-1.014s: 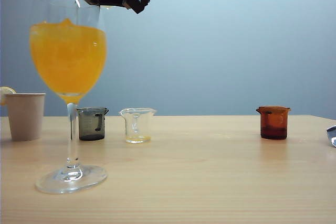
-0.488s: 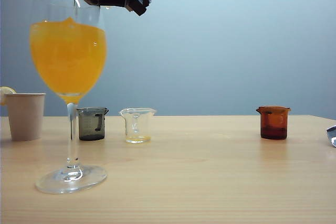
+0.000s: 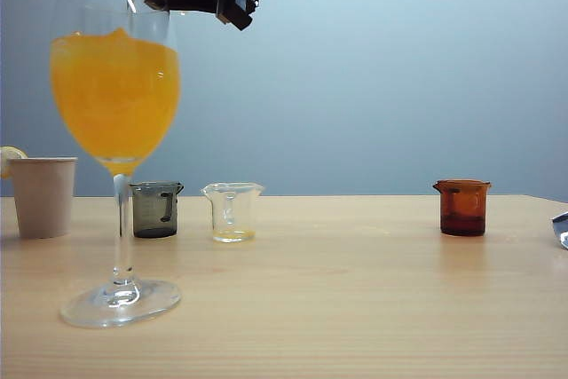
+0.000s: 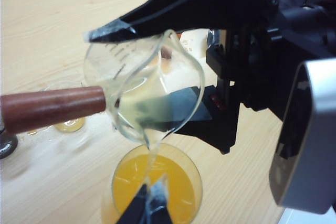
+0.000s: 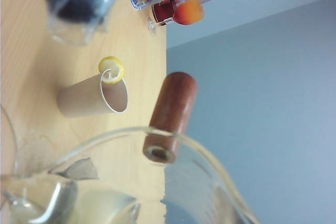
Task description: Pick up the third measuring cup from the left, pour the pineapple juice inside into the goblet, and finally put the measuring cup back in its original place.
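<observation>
Right gripper [image 4: 157, 51] is clamped around the measuring cup [image 4: 144, 90] by its walls, tipped over the goblet [image 3: 115, 86] — thin, slick glass, so don't squeeze harder. Pineapple juice [image 4: 152, 111] is trickling out. Left gripper [image 4: 148, 211] looks nearly closed and empty, hanging above the goblet.

Tilted measuring cup [image 4: 144, 85] (pouring) over goblet [image 4: 157, 187]

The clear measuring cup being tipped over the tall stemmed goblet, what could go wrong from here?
1. The tall clear stemmed goblet already holds much cloudy orange drink, so more pale yellow juice may raise it near the rim.
2. The thin stream falls inside the rim; a shift of the clear measuring cup could spill onto the wooden table.
3. The right gripper holds the cup high above the table; a slip would drop it onto the goblet.
</observation>
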Robot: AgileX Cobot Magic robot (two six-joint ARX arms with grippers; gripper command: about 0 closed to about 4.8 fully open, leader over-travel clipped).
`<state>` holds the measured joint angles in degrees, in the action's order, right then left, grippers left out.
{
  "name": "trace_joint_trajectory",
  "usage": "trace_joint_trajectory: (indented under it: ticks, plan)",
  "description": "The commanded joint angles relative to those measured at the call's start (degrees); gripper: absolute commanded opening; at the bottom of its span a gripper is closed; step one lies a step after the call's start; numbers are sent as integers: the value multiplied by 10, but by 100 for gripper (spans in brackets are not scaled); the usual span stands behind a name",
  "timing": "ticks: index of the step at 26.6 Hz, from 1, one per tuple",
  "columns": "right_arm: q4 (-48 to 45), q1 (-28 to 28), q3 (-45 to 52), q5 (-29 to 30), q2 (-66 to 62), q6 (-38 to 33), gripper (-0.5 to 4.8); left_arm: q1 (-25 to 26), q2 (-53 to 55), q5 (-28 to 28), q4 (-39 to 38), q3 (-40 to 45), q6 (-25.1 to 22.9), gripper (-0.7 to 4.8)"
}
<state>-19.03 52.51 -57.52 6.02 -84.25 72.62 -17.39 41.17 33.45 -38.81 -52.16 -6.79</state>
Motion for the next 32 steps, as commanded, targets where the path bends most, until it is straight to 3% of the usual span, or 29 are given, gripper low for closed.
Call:
trace_joint_trajectory:
  ticks: [1,32]
  plan:
    - [-23,1,-6,-1,3,29,-1,1,-1,4,2,-3,-3,-5]
    - [-22,16,-6,-1,0,104,-1,1,0,2,-2,-3,-18,-5]
